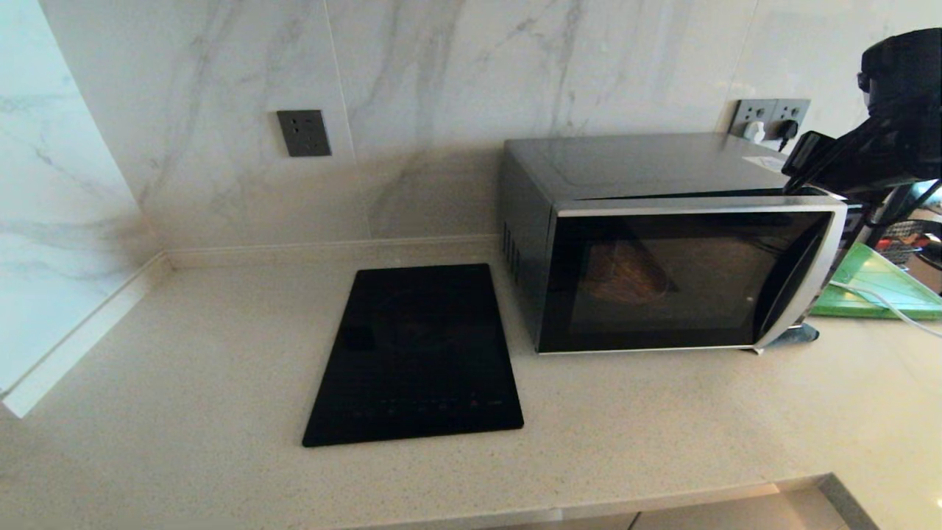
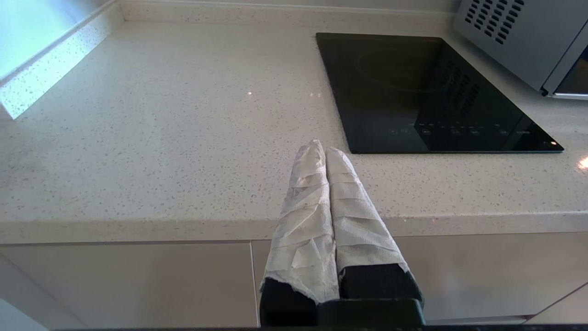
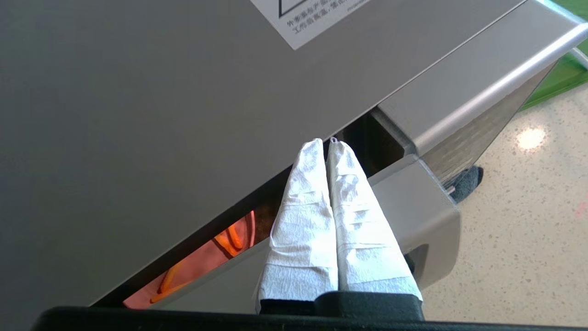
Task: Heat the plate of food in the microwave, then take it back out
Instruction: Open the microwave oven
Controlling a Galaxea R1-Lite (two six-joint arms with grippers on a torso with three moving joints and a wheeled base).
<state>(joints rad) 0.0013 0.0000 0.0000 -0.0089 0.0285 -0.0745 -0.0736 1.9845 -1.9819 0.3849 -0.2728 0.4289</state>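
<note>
I see a speckled beige counter [image 1: 184, 368] running into a corner of white marble walls [image 1: 441, 73] veined with grey. A dark socket [image 1: 304, 133] sits on the back wall, and a second socket plate [image 1: 769, 118] further right has plugs in it. A black cooktop [image 1: 416, 353] lies flat on the counter. Below the counter edge I see pale cabinet fronts [image 2: 128, 285]. Soft light glints off the stone.
</note>
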